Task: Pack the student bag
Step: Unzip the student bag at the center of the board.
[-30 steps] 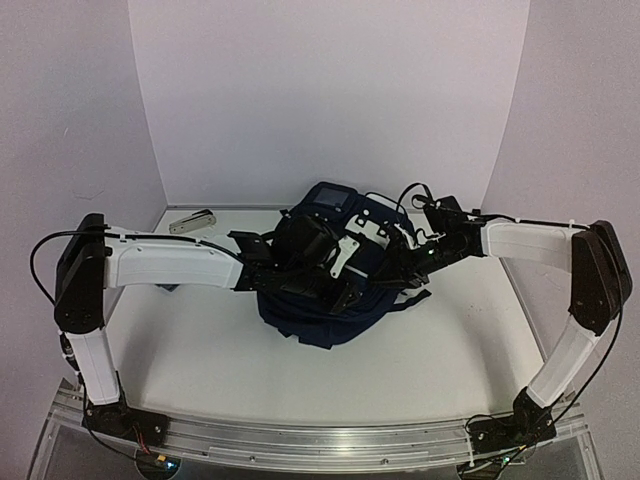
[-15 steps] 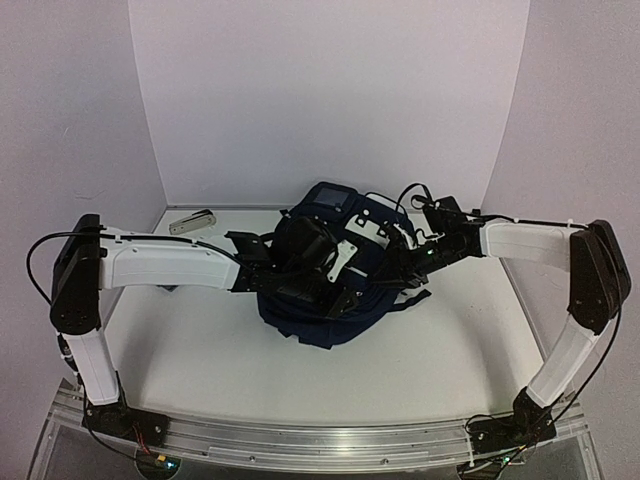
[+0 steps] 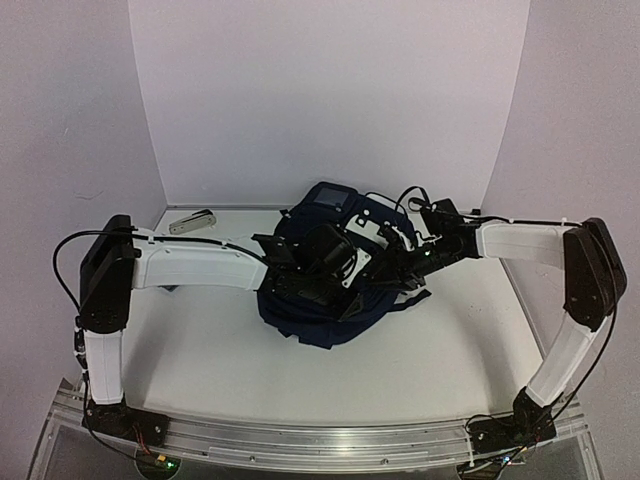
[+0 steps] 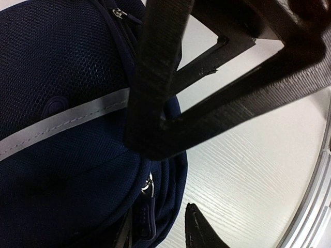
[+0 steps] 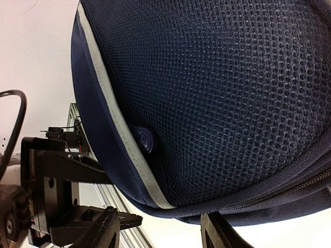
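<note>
My right gripper has its jaws apart. The rounded mesh edge of the student bag sits right at the tips, and I see no fabric pinched between them. My left gripper hangs over the top of the bag. In its wrist view the black frame of my right gripper crosses close to the lens, and my left fingertips show apart at the bottom edge. Past the frame I see navy mesh, a pale reflective strip and a zip pull.

The bag lies slumped in the middle of the table. My left arm reaches in from nine o'clock and my right from three o'clock.

I judge a collision of my two grippers to be the main risk. If they touch, any lift could jam them together rather than open the bag. The mesh bulge is round and soft, so my right jaws could slide off it when they close. My two wrists are also near each other over the bag, and a careless move could knock them together.

The tabletop is smooth and white, so I expect the bag to skid when pushed. A small grey object lies at ten o'clock, well apart from the bag. A metal rail runs along six o'clock, and plain pale walls close in the other sides.
</note>
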Controlling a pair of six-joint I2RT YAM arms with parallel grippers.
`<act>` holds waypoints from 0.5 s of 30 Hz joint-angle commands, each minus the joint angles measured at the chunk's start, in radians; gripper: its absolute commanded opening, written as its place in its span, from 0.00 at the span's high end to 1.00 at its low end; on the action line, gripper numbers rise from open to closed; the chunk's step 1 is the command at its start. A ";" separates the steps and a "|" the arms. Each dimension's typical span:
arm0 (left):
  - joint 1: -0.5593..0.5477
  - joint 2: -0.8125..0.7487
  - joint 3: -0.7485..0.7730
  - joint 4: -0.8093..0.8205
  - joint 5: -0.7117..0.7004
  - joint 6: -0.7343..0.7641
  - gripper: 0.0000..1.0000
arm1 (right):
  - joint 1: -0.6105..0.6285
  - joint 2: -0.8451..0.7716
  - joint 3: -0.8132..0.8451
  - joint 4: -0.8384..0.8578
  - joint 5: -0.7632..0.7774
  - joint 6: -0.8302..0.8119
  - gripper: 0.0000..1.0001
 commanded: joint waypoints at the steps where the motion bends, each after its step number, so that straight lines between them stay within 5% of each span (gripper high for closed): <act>1: 0.001 0.019 0.077 -0.007 -0.046 0.023 0.71 | 0.002 0.016 0.003 0.051 -0.025 0.029 0.47; 10: 0.002 -0.009 0.049 -0.002 -0.118 -0.020 0.99 | 0.005 0.042 0.017 0.056 0.008 0.047 0.51; 15: 0.002 -0.046 0.021 -0.006 -0.117 -0.038 1.00 | 0.005 0.049 0.026 0.054 0.051 0.051 0.61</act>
